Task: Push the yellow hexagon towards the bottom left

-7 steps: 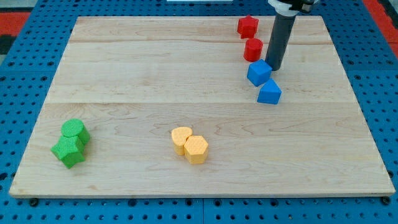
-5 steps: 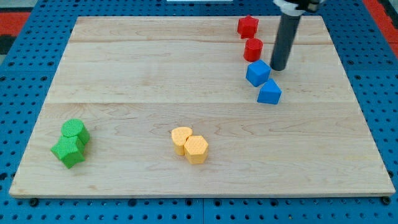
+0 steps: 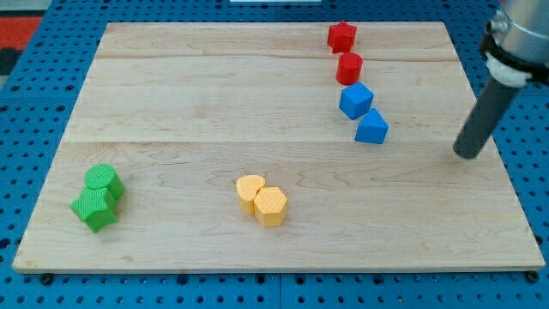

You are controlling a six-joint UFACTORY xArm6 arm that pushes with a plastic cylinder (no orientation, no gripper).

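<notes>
The yellow hexagon lies at the board's lower middle, touching a yellow heart-like block on its upper left. My tip stands near the board's right edge, far to the right of and above the yellow hexagon. It is to the right of and slightly below the lower blue block and touches no block.
A blue cube sits just above the lower blue block. A red star-like block and a red block sit at the view's top right. Two green blocks sit together at the lower left.
My tip has moved from beside the blue cube to the right and down, towards the board's right edge. No block has moved.
</notes>
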